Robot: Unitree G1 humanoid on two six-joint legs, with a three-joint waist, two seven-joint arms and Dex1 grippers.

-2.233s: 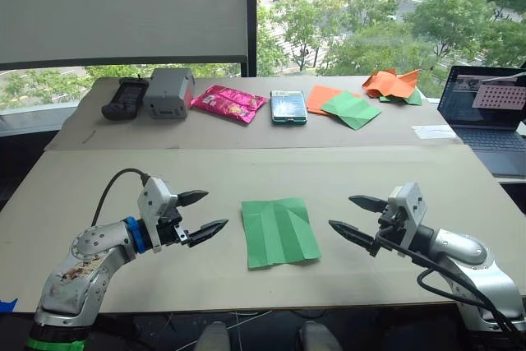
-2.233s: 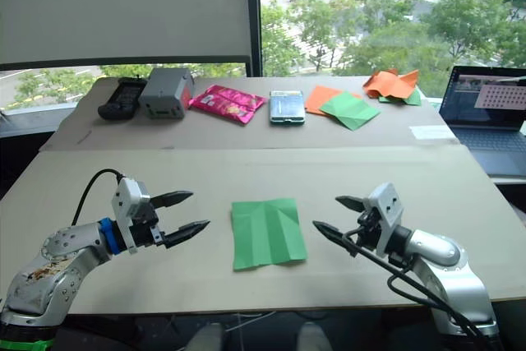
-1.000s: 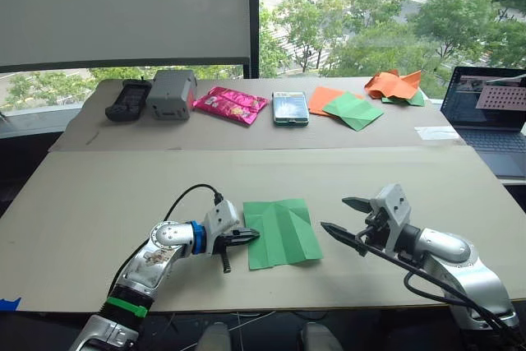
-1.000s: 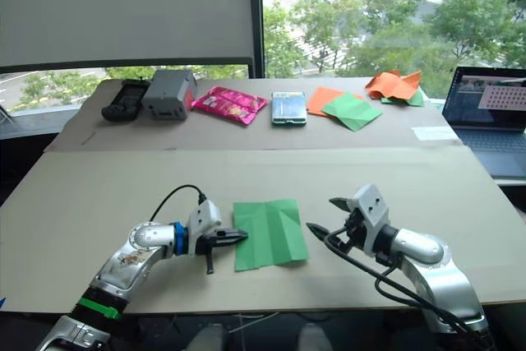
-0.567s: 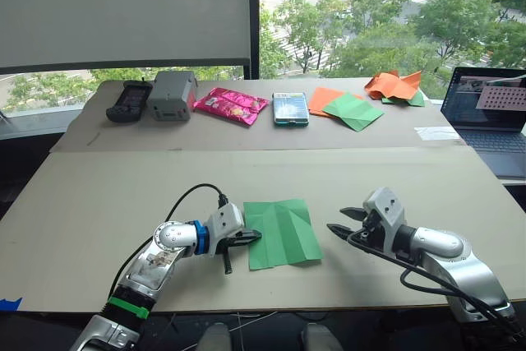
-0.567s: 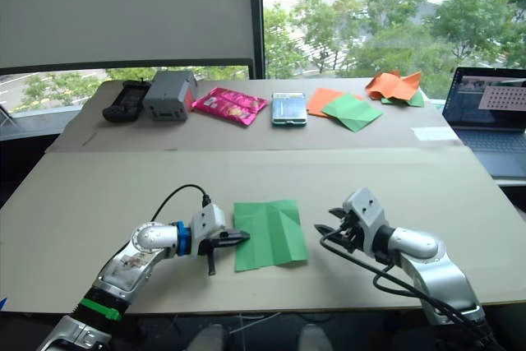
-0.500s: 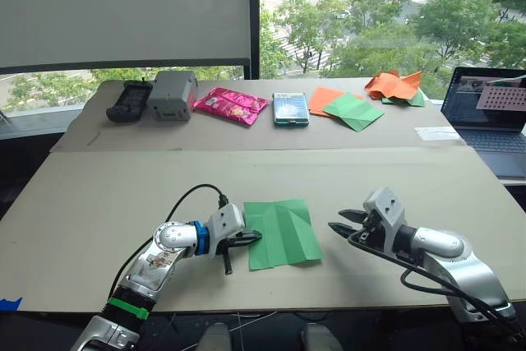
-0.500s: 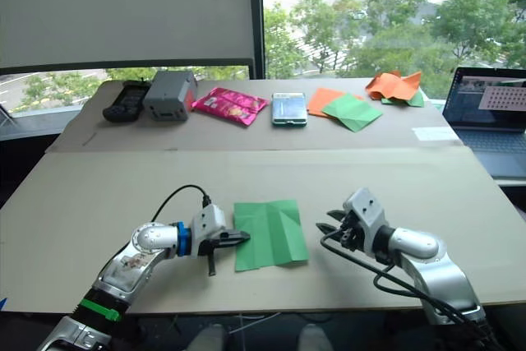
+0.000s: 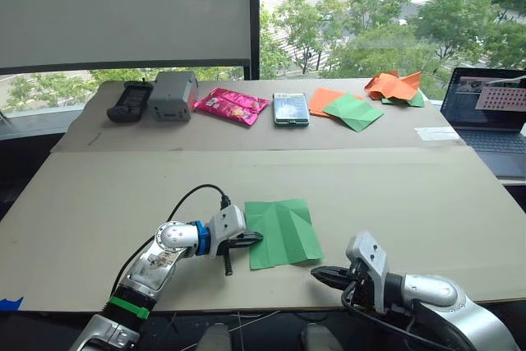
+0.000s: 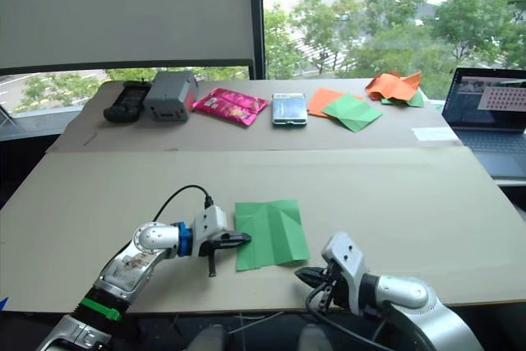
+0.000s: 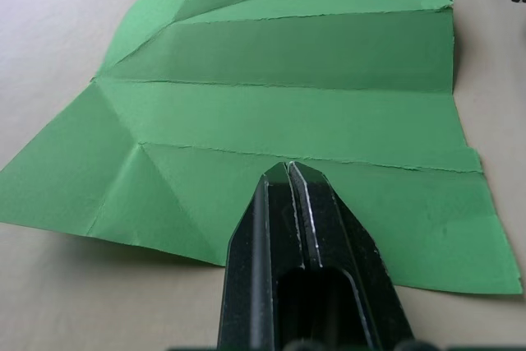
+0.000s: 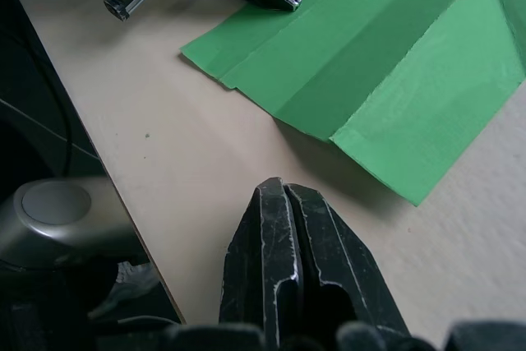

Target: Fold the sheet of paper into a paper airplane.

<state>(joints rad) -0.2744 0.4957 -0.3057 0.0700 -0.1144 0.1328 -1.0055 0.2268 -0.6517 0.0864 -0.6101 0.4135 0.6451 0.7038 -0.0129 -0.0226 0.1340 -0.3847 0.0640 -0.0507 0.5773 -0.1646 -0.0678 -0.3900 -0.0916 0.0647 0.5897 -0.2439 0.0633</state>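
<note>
Already creased, the sheet of paper (image 9: pixel 283 233) lies flat near the front edge of the bench (image 9: pixel 99 195) in the left eye view. The left tool (image 9: pixel 253 238), fingers pressed together, has its tip at the sheet's left edge. The right tool (image 9: pixel 316 274) sits just off the near right corner, apart from the sheet.

Seen from the left wrist, the closed tip of the left tool (image 11: pixel 288 172) rests over the near edge of the paper (image 11: pixel 279 121); whether it pins the sheet or merely hovers I cannot tell. Fold lines run across the sheet, and one corner lifts slightly.

From the right wrist, the right tool (image 12: pixel 282 191) is shut on nothing, and the paper's corner (image 12: pixel 394 96) casts a shadow. The sheet looks light, limp and easily slid, so it probably wants holding down on one side while that lifted corner is taken.
</note>
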